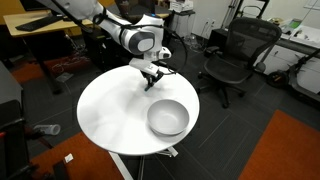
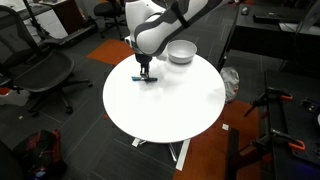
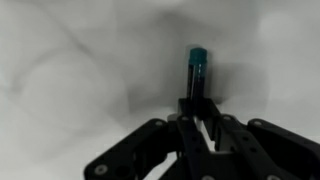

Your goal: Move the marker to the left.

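The marker [image 3: 197,68] is a slim dark stick with a teal cap. In the wrist view it lies on the white table and sticks out from between my fingers, cap pointing away. My gripper [image 3: 197,104] is shut on the marker's middle, low at the table surface. In an exterior view the gripper [image 2: 145,71] stands over the table top with the teal marker [image 2: 139,78] under it. In an exterior view the gripper [image 1: 150,80] hides most of the marker. The round grey-white bowl [image 1: 167,118] stands apart from it, and also shows in an exterior view [image 2: 181,51].
The round white table [image 2: 175,105] has bare surface around the gripper. Black office chairs [image 1: 235,55] [image 2: 45,72] stand on the floor around it. Desks and cables lie further back.
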### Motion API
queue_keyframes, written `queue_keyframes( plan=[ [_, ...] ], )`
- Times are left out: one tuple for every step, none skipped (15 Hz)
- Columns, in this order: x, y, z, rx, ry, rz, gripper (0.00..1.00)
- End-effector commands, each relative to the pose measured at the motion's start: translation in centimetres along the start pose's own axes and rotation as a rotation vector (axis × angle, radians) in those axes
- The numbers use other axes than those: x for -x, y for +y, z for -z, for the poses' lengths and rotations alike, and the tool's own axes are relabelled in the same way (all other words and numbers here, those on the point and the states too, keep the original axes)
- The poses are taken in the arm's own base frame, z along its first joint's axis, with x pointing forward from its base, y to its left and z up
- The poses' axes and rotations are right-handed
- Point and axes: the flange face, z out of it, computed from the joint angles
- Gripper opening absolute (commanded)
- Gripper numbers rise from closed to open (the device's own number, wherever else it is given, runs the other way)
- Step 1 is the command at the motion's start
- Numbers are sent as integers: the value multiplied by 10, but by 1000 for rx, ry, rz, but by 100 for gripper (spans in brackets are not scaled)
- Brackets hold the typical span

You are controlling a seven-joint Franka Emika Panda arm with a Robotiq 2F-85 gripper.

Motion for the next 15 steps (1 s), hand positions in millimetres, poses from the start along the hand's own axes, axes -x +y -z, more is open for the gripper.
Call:
queue_keyframes(
  plan=[
    [-6, -7, 12, -3, -20, 9, 5],
    [-6, -11, 16, -3, -15, 4, 5],
    [-7, -16, 23, -3, -13, -6, 5],
    [-7, -20, 28, -6, -10, -14, 5],
    [-8, -25, 34, -4, -1, -12, 5],
    [-9, -32, 40, -11, 10, -12, 5],
    [-10, -39, 45, -15, 16, -21, 5],
    [-11, -46, 49, -11, 21, -19, 5],
    [-11, -53, 53, -15, 26, -20, 5],
    [-12, -60, 55, -13, 25, -19, 5],
    [-12, -68, 56, -12, 22, -21, 5],
    [-12, -75, 57, -14, 18, -16, 5],
    [-12, -82, 57, -14, 14, -15, 5],
    [-11, -88, 56, -17, 9, -6, 5],
    [-12, -95, 56, -18, 6, 0, 5]
  ],
)
